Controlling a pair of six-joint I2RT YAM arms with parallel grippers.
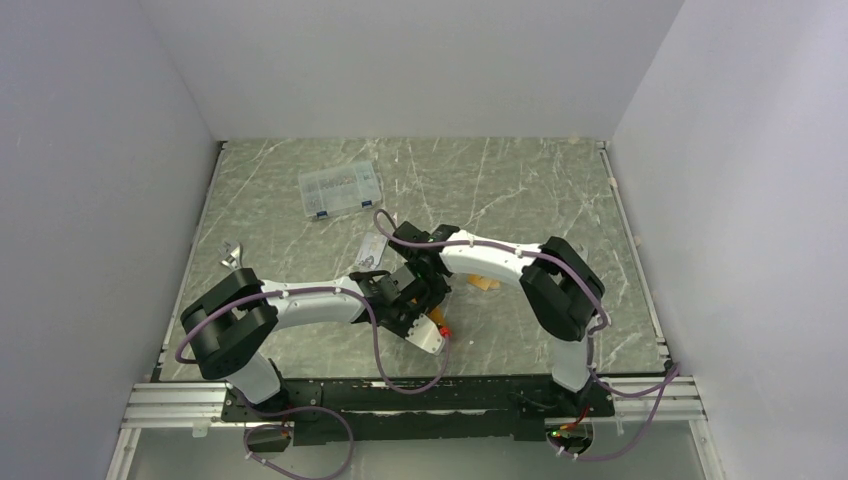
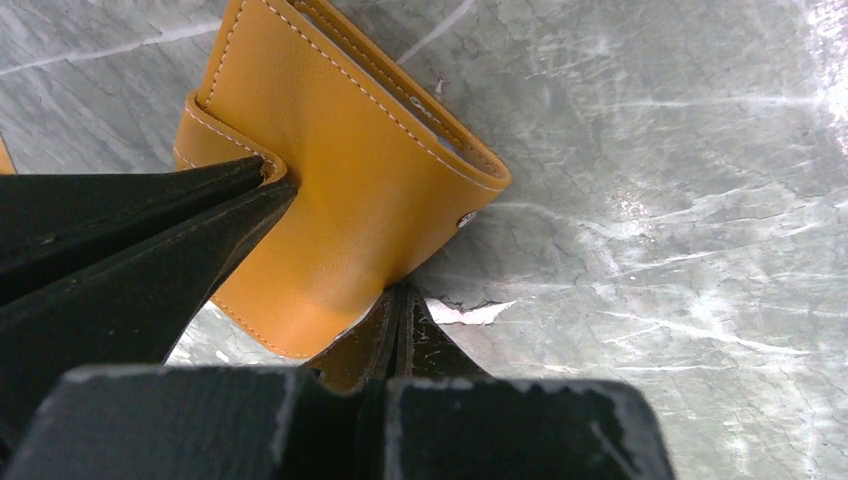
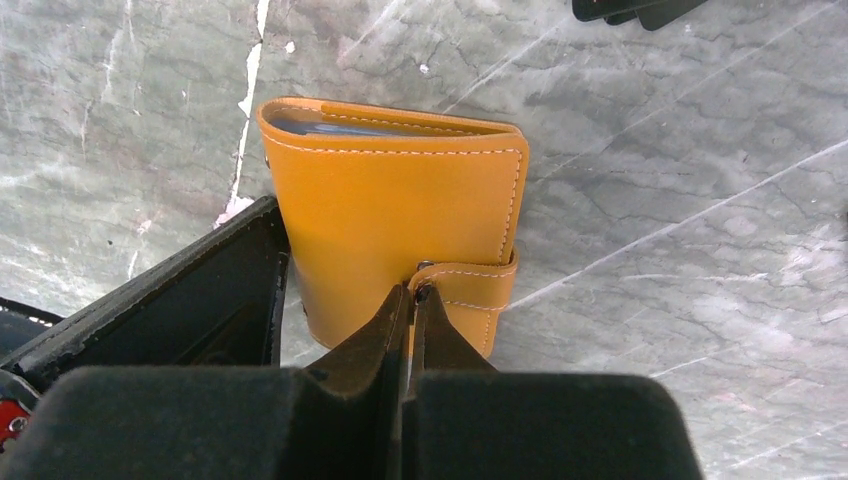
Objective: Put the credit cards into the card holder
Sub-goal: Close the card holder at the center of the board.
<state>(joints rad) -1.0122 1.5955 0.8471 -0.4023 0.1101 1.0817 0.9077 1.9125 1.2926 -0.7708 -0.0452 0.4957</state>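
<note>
Bench contents, left to right.

- Clear compartment box: toward the back, a little left of centre, well apart from the work, no part in the task.
- My left arm: runs low from its base toward the right, with the wrist at mid-bench.
- Whitish credit card: lies flat on the bench just beyond my left wrist, not in the holder.
- My left end effector: closed tight on the lower edge of the card holder.
- Card holder: mid-bench between my two wrists, folded over. A blue-grey sliver shows at its mouth. I cannot tell whether any card is inside.
- My right end effector: closed, pinching the snap tab.
- Orange-tan piece: just right of my right wrist, probably another card.
- My right arm: bends back leftward from its base, its wrist meeting the left one.

Progress, as I judge it: early. The holder has yet to be opened, and at least one card awaits loading.
</note>
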